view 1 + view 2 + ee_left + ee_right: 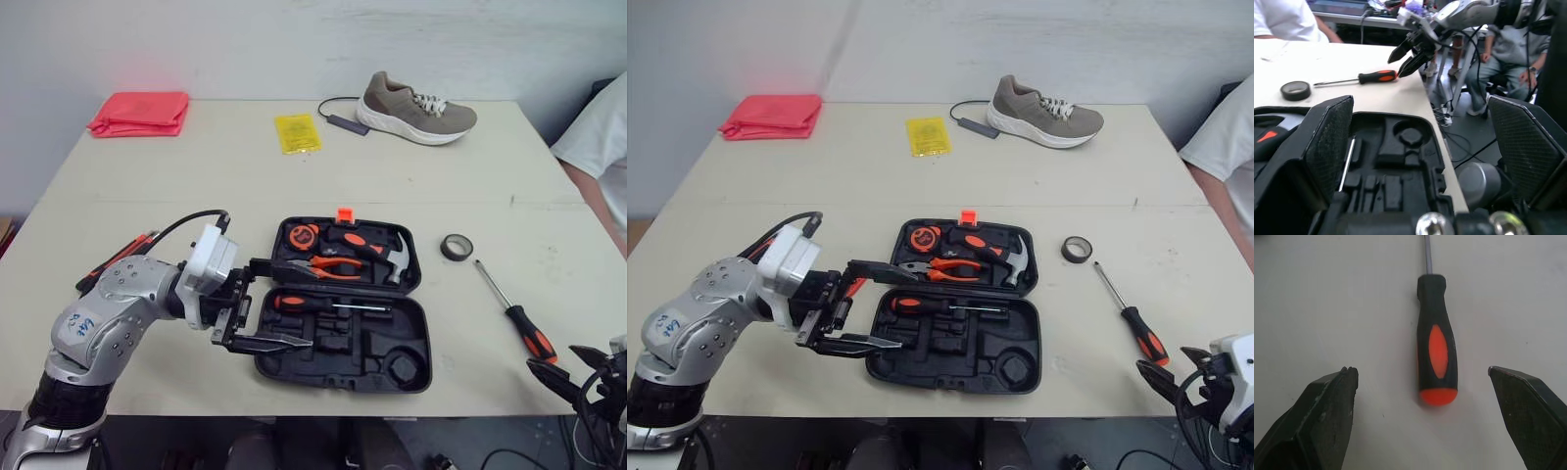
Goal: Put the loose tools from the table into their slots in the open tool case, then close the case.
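The black tool case (pixel 392 364) lies open at the table's front centre. Its far half holds a tape measure (pixel 304 236), orange pliers (pixel 333 266) and a hammer (pixel 397 259); a screwdriver (pixel 313 305) lies in the near half beside several bare slots. My left gripper (pixel 279 305) is open at the case's left side, one finger over each half, holding nothing. A loose black-and-orange screwdriver (pixel 519 320) lies on the table right of the case. My right gripper (pixel 1420 371) is open just short of its handle end (pixel 1436 345). A black tape roll (pixel 456 247) sits beyond the screwdriver's tip.
A grey shoe (pixel 416 108), a small cabled adapter (pixel 343 120), a yellow packet (pixel 297 132) and a folded red cloth (pixel 140 113) lie along the far side. Red-and-black tools (pixel 118 259) lie under my left arm. A person in white (pixel 598 137) is at the right edge.
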`<state>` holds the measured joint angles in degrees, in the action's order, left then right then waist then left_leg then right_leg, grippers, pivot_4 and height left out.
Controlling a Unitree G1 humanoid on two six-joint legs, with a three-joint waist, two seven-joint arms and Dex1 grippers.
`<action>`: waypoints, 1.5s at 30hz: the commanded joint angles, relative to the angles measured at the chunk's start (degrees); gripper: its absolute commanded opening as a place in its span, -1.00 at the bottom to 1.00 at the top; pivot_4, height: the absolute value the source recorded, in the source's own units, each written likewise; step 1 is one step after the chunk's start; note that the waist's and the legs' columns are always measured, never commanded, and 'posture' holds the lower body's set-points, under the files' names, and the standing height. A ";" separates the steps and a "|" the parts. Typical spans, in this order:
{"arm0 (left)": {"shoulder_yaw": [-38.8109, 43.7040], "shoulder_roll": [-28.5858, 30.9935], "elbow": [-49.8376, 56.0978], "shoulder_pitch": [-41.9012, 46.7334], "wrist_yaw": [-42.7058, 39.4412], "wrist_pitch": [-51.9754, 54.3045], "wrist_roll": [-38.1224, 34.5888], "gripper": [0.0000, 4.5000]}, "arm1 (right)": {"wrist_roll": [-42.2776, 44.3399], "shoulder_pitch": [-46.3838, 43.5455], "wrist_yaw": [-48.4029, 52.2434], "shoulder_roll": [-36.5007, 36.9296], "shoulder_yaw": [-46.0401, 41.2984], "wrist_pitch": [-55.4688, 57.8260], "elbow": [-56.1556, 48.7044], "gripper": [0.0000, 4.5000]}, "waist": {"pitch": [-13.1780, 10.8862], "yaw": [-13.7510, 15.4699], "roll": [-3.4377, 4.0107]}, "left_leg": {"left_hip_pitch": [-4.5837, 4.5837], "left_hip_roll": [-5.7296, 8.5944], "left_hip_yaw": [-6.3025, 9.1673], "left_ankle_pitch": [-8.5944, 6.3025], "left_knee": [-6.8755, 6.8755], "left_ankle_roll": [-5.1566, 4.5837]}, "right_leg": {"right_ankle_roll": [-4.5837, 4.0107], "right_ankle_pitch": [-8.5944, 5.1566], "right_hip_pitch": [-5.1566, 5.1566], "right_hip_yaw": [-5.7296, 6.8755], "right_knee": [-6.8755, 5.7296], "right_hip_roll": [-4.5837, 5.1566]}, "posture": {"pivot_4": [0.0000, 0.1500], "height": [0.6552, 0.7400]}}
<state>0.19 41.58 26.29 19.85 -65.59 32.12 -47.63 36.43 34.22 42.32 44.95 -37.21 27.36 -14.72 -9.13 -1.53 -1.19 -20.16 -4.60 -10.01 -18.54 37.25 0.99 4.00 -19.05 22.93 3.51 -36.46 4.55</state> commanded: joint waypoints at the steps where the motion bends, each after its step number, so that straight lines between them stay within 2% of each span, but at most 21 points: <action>1: 0.00 0.23 1.83 0.66 -0.88 0.54 -1.23 0.97 | -2.35 -2.39 4.39 0.94 1.21 -2.82 4.72 1.00 | -0.01 0.00 0.02 | 0.01 0.00 -0.01 0.00 0.01 0.00 | 0.00 0.00 -0.01 0.00 0.00 0.00 | 1.00 1.00; 13: -1.48 -0.04 1.48 0.79 -2.80 -0.29 0.54 0.97 | -7.87 -14.79 11.85 2.80 7.02 -6.75 18.79 1.00 | -0.06 -0.10 -0.05 | 0.04 -0.04 0.00 0.01 0.17 0.01 | 0.03 0.01 -0.12 0.00 -0.01 -0.03 | 1.00 1.00; 24: -2.10 -0.38 0.44 0.72 -3.73 -1.03 1.91 0.97 | -9.87 -19.03 13.63 1.76 9.34 -8.06 21.17 1.00 | -0.03 -0.12 -0.24 | 0.06 -0.08 0.00 0.01 0.29 0.01 | 0.06 0.03 -0.19 -0.02 -0.01 -0.03 | 1.00 1.00; 28: -2.41 -0.69 -0.02 0.66 -4.15 -1.62 2.67 1.00 | -9.97 -18.59 13.63 0.88 8.72 -9.38 20.61 0.45 | -0.03 -0.07 -0.23 | 0.06 -0.09 -0.01 0.01 0.28 0.01 | 0.05 0.03 -0.19 -0.02 -0.01 -0.03 | 1.00 1.00; 32: -2.67 -1.26 -0.96 1.06 -4.94 -2.67 3.54 1.00 | -9.72 -17.10 13.18 -0.19 6.76 -10.83 19.68 -0.47 | -0.04 0.02 -0.21 | 0.05 -0.09 0.00 0.01 0.28 0.02 | 0.05 0.03 -0.18 0.00 -0.01 -0.03 | 1.00 1.00; 33: -2.73 -1.48 -1.16 1.17 -5.09 -2.98 3.75 1.00 | -9.58 -16.60 13.02 -0.49 6.15 -11.16 19.39 -0.54 | -0.05 0.04 -0.20 | 0.05 -0.09 0.00 0.01 0.28 0.02 | 0.05 0.03 -0.18 0.00 -0.01 -0.03 | 1.00 1.00; 40: -2.33 -3.38 -1.82 1.44 -3.91 -3.65 3.95 1.00 | -7.67 -11.75 12.72 -2.94 -1.21 -16.24 15.07 -0.53 | -0.12 0.45 -0.07 | 0.02 -0.08 0.02 0.00 0.28 0.00 | 0.07 0.04 -0.18 0.01 0.00 0.03 | 1.00 1.00; 45: -0.81 -3.70 -4.25 -0.67 -3.99 -8.59 7.37 1.00 | -5.94 -10.31 16.12 0.41 -7.01 -19.17 7.35 -0.53 | -0.15 -0.12 0.26 | 0.04 -0.06 -0.01 -0.01 0.28 -0.02 | 0.10 0.05 -0.19 -0.04 0.00 0.00 | 1.00 1.00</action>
<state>-2.07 38.03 22.92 19.74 -69.07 26.12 -41.63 28.68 24.39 57.25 43.40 -40.85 9.92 -3.43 -9.28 -1.65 -0.94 -20.10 -4.66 -10.02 -18.55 37.49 0.98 4.10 -18.99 22.74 3.39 -36.47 4.52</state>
